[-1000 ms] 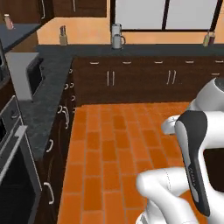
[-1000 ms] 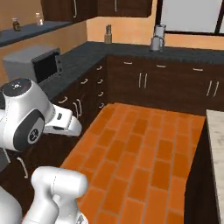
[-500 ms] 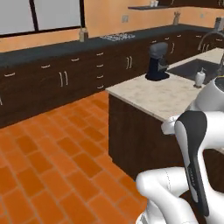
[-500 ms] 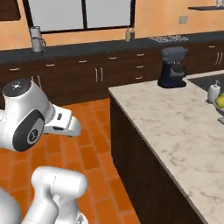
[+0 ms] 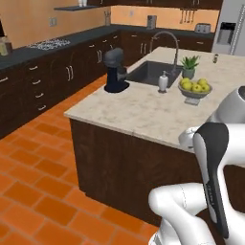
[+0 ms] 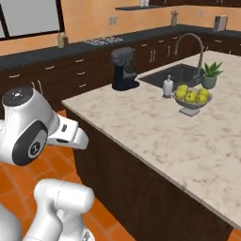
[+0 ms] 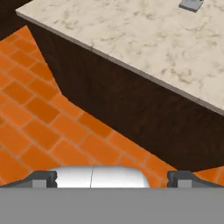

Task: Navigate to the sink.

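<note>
one sink [image 5: 152,72], one stand mixer [image 5: 115,70], one soap dispenser [image 5: 163,82], one fruit bowl [image 5: 194,90], one potted plant [image 5: 189,66].

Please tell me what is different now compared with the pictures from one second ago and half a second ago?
The base has driven and turned: the views swung from the wall cabinets to the island, so the sink with its faucet now lies ahead. The arm's pose is unchanged, and the gripper is still open and empty.

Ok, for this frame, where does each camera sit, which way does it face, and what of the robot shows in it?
Left base view: behind the arm, left side, facing the island's sink and fruit bowl; white arm at lower right.
Right base view: behind, right side, same island; arm at lower left.
Hand view: looks down along the gripper at brick floor and island counter; finger tips at bottom.
Both base views share sink, faucet, stand mixer, bowl.
</note>
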### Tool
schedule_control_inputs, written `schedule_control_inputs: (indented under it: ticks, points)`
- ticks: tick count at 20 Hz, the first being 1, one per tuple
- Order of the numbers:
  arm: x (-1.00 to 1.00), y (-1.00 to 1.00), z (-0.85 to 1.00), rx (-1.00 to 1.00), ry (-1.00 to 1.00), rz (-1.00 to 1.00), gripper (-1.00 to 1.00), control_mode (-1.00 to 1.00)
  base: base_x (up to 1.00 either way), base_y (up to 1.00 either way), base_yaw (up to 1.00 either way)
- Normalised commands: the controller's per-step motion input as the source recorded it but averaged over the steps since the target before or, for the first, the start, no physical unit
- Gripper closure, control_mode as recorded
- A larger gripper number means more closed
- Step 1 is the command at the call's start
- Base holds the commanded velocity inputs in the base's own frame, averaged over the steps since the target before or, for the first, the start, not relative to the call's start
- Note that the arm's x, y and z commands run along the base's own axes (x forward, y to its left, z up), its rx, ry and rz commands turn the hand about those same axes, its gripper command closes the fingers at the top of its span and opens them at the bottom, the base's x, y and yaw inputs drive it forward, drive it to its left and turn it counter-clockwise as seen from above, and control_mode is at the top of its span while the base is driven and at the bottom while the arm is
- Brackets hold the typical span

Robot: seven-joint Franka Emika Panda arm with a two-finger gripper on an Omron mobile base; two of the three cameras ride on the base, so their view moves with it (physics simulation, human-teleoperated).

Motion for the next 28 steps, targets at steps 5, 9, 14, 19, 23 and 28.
schedule_control_inputs:
  ticks: [5,9,14,19,23,28]
  points:
    - [0.00,0.00,0.00,0.00,0.00,0.00,-1.00,1.00,1.00,1.00,-0.22]
    - [0.00,0.00,0.00,0.00,0.00,0.00,-1.00,1.00,1.00,1.00,-0.21]
    - [0.00,0.00,0.00,0.00,0.00,0.00,-1.00,1.00,1.00,1.00,-0.17]
    - [0.00,0.00,0.00,0.00,0.00,0.00,-1.00,1.00,1.00,1.00,-0.17]
    - [0.00,0.00,0.00,0.00,0.00,0.00,-1.00,1.00,1.00,1.00,-0.18]
    - [0.00,0.00,0.00,0.00,0.00,0.00,-1.00,1.00,1.00,1.00,-0.17]
